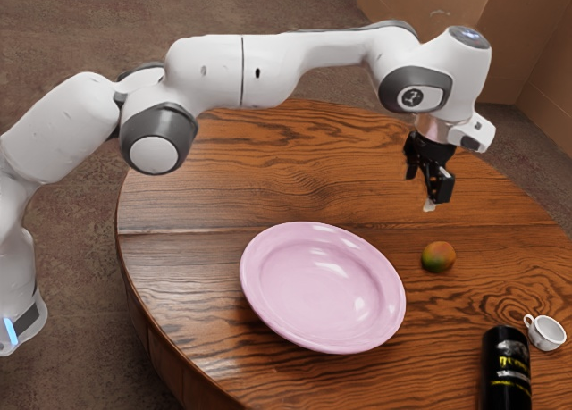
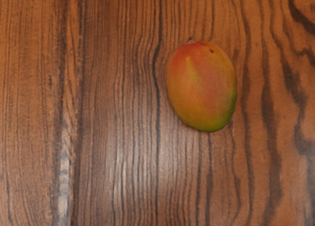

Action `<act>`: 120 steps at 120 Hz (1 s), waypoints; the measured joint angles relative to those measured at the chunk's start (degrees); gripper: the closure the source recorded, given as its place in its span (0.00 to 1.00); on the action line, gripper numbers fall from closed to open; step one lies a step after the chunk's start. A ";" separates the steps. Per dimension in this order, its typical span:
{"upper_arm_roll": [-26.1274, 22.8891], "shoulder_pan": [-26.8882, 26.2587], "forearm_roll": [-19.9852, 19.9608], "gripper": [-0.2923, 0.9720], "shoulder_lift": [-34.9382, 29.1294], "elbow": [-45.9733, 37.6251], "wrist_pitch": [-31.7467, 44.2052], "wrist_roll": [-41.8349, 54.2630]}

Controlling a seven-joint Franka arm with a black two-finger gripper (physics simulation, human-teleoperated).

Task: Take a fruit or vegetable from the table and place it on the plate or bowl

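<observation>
1. Plainly, the mango (image 1: 438, 256) lies on the tabletop (image 1: 268, 169) near the plate (image 1: 253, 265), below the raised gripper (image 1: 435, 196)
2. Probably firm, light, slippery-skinned: grip across its narrow middle
3. Fingers (image 1: 441, 187) open or closed: cannot tell

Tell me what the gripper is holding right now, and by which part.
Nothing is held. The gripper hangs in the air above the table, and the mango lies on the wood, apart from it and untouched.

A simulated home room: brown carpet (image 1: 80, 35), cardboard boxes (image 1: 429, 4) behind a round wooden table (image 1: 268, 160) bearing pink plate (image 1: 322, 285) and teacup (image 1: 543, 331)
</observation>
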 joint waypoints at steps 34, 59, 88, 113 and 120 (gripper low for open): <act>-2.65 1.43 -0.09 0.23 11.88 13.44 -1.72 -1.18; -3.96 0.94 -0.10 0.23 14.22 17.50 -2.66 -1.75; -4.32 1.10 0.06 0.23 18.06 21.74 -2.02 -2.20; -4.32 1.00 0.14 0.23 21.63 24.87 1.01 -2.43; -4.34 0.86 0.15 0.23 22.42 25.29 2.06 -2.48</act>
